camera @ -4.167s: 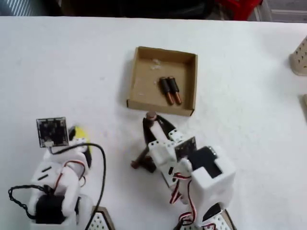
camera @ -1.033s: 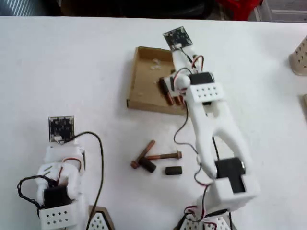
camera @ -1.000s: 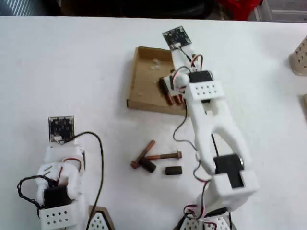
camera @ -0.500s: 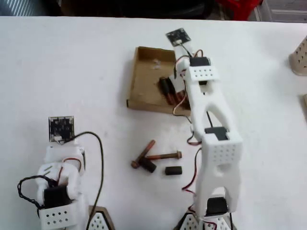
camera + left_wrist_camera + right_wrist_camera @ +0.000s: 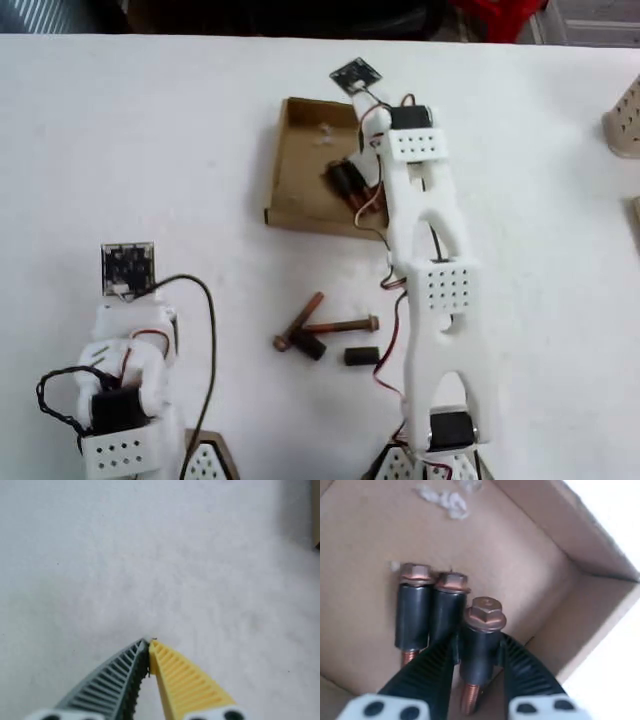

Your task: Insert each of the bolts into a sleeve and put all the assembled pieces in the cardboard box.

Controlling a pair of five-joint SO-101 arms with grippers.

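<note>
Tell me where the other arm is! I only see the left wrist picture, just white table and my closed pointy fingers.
Observer: The right gripper is at the cardboard box, clamped on a sleeved bolt.
Operator: Is anything else in there?
Observer: Yes, two more assembled pieces lie side by side on the box floor.
Operator: What isn't packed yet?
Observer: Two bare bolts and two black sleeves, lying in front of the box.
</note>
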